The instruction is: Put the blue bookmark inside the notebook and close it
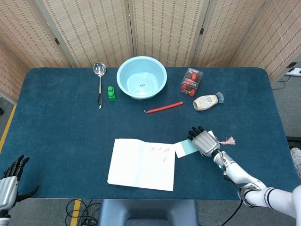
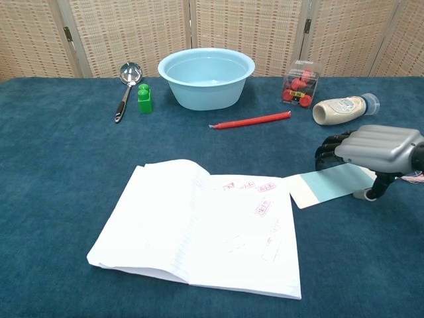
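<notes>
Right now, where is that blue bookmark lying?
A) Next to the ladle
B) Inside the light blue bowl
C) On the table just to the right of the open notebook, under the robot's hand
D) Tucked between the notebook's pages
C: the blue bookmark lies flat on the table beside the right edge of the open notebook, with the right hand over its far end.

silver right hand (image 2: 379, 147) with black fingers (image 2: 328, 147), white arm (image 1: 265, 197).

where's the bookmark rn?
Bookmark lies flat on the table right of the open notebook, under the right hand.
</notes>
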`<action>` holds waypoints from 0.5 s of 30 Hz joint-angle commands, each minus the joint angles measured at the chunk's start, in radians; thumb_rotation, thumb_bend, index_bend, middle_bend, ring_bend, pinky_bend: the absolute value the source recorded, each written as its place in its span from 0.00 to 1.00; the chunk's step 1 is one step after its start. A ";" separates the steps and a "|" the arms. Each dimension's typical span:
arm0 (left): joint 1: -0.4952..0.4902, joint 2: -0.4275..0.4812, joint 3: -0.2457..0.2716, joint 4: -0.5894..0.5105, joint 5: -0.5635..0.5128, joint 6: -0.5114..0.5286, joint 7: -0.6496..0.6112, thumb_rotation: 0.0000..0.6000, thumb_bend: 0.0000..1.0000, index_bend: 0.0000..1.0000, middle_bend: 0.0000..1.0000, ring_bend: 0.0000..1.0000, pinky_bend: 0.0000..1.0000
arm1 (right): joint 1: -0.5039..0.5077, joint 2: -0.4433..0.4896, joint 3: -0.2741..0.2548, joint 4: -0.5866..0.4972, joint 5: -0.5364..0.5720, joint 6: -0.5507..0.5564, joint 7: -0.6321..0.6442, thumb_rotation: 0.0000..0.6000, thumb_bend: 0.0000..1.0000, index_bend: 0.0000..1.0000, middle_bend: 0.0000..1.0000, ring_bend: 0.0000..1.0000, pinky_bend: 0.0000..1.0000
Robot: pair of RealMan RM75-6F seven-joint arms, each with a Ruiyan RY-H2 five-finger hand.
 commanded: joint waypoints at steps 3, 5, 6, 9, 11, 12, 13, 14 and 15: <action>0.001 0.000 0.000 0.002 -0.001 0.000 -0.001 1.00 0.24 0.10 0.04 0.10 0.17 | -0.004 0.001 0.001 0.000 -0.005 0.008 0.004 1.00 0.26 0.28 0.14 0.06 0.16; 0.001 -0.001 0.000 0.003 -0.002 -0.001 -0.002 1.00 0.24 0.10 0.04 0.10 0.17 | -0.008 0.004 0.002 -0.001 -0.011 0.019 0.011 1.00 0.26 0.28 0.14 0.06 0.16; 0.001 -0.001 0.000 0.004 -0.003 -0.001 -0.002 1.00 0.24 0.10 0.04 0.10 0.17 | -0.010 0.006 0.003 -0.002 -0.014 0.025 0.016 1.00 0.26 0.29 0.14 0.06 0.16; 0.001 -0.001 0.001 0.004 -0.001 -0.001 -0.003 1.00 0.24 0.10 0.04 0.10 0.17 | -0.016 0.016 0.008 -0.008 -0.026 0.047 0.035 1.00 0.26 0.29 0.14 0.06 0.16; 0.000 -0.001 0.001 0.004 -0.001 -0.001 -0.002 1.00 0.24 0.10 0.04 0.10 0.17 | -0.018 0.027 0.012 -0.014 -0.035 0.061 0.046 1.00 0.26 0.29 0.14 0.06 0.16; 0.000 0.000 0.001 0.003 -0.001 -0.001 -0.002 1.00 0.24 0.10 0.04 0.10 0.17 | -0.018 0.033 0.014 -0.017 -0.039 0.066 0.049 1.00 0.26 0.29 0.14 0.06 0.16; 0.000 0.001 0.001 0.002 0.000 0.000 -0.002 1.00 0.24 0.10 0.04 0.10 0.17 | -0.017 0.043 0.016 -0.020 -0.044 0.072 0.053 1.00 0.26 0.29 0.15 0.06 0.16; 0.001 0.002 0.001 0.001 0.000 0.002 -0.002 1.00 0.24 0.10 0.04 0.10 0.17 | -0.016 0.051 0.018 -0.023 -0.049 0.076 0.054 1.00 0.26 0.29 0.15 0.06 0.16; 0.001 0.003 0.000 0.001 0.000 0.003 -0.002 1.00 0.24 0.10 0.04 0.10 0.17 | -0.014 0.059 0.021 -0.025 -0.053 0.081 0.055 1.00 0.26 0.29 0.15 0.06 0.16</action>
